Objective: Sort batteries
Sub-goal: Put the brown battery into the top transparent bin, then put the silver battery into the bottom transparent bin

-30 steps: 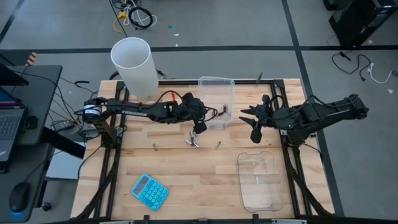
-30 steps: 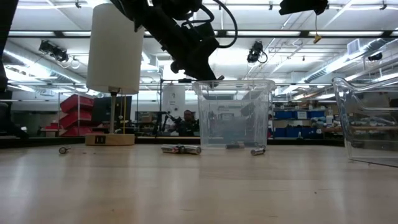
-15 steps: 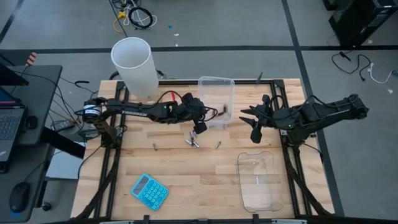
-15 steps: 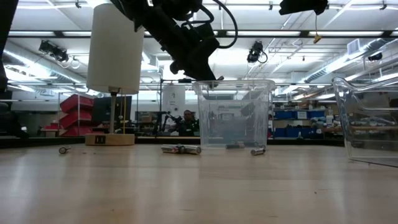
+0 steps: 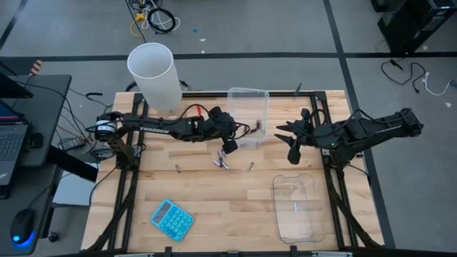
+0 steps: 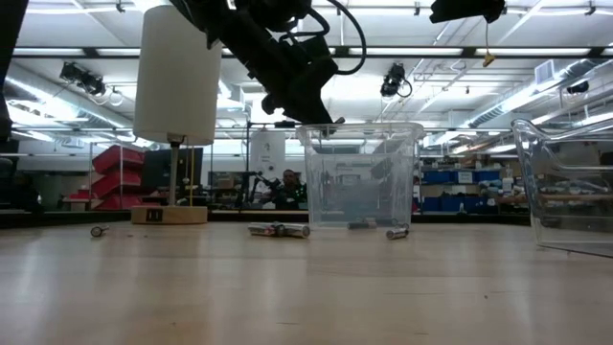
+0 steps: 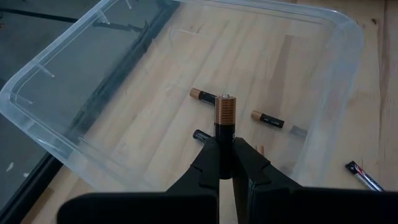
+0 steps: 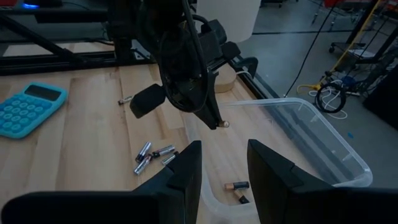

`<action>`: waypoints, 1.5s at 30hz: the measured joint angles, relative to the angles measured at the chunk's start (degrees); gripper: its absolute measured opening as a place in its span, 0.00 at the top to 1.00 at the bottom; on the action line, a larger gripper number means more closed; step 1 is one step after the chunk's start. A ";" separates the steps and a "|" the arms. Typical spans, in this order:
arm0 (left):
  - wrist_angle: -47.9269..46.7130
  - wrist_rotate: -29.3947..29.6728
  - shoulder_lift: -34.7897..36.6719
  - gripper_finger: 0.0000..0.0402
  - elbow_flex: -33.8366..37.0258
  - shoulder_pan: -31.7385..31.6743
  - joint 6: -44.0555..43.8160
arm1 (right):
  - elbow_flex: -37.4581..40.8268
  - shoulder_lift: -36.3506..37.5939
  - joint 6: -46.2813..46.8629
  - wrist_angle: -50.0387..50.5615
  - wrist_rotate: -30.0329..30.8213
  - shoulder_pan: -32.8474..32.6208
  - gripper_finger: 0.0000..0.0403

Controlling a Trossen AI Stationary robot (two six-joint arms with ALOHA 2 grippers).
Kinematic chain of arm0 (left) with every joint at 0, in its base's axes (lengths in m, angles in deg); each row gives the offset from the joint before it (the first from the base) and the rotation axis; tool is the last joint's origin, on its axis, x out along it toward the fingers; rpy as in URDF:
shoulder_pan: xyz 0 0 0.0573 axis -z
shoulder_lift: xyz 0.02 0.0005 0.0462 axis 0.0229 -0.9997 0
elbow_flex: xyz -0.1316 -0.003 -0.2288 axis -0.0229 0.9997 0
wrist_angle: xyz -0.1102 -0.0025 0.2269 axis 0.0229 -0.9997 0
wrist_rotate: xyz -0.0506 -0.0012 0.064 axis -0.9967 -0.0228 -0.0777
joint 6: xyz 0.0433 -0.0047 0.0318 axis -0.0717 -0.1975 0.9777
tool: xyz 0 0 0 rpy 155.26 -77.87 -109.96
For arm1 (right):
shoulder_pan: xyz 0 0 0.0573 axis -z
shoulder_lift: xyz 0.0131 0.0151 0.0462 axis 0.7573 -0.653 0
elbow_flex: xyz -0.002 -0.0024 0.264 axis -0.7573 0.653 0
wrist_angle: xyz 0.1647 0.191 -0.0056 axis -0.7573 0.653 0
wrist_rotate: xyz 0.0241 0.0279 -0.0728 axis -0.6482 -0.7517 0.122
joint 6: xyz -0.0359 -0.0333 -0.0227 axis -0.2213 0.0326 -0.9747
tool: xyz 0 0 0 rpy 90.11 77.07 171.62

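Observation:
My left gripper point(image 7: 225, 148) is shut on a copper-and-black battery point(image 7: 225, 111) over the open top of a clear tub point(image 5: 248, 114) at the table's far middle. The same gripper with the battery's tip point(image 8: 224, 124) shows in the right wrist view. Three batteries point(image 7: 203, 95) point(image 7: 267, 119) point(image 7: 200, 134) lie on the tub's floor. Loose batteries point(image 5: 221, 160) point(image 5: 178, 168) point(image 5: 250, 166) lie on the table just near of the tub. My right gripper point(image 5: 290, 140) hangs open above the table's right side, with nothing between its fingers. My left gripper pinches the battery's black end point(image 7: 224, 132) between its two fingers. The battery lies along the fingers, and its copper end point(image 7: 225, 106) sticks out past their tips. The fingers slant down from the table's left. The battery is lifted clear, above the tub.
A second clear tub point(image 5: 280, 214) with one small cell point(image 5: 294, 207) inside stands at the near right. A blue calculator point(image 5: 171, 219) lies near the front left. A tall white cylinder point(image 5: 153, 75) stands at the far left. Bare wood lies in the table's middle.

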 joint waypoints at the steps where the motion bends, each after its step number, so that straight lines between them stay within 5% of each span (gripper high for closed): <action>1: 0.00 -0.01 0.00 0.98 0.00 0.00 0.00 | 0.00 0.00 -0.02 -0.01 -0.01 0.00 0.71; 17: 0.04 0.00 0.02 0.82 0.02 0.00 -0.02 | 0.00 0.00 -0.01 0.01 0.01 0.00 0.71; 37: 6.17 0.44 1.86 0.81 -0.63 2.27 2.97 | 0.00 0.00 0.02 0.03 0.01 0.00 0.71; 45: 4.58 8.01 7.59 0.81 -2.01 7.58 9.35 | 0.00 0.00 0.00 -0.05 0.01 0.02 0.71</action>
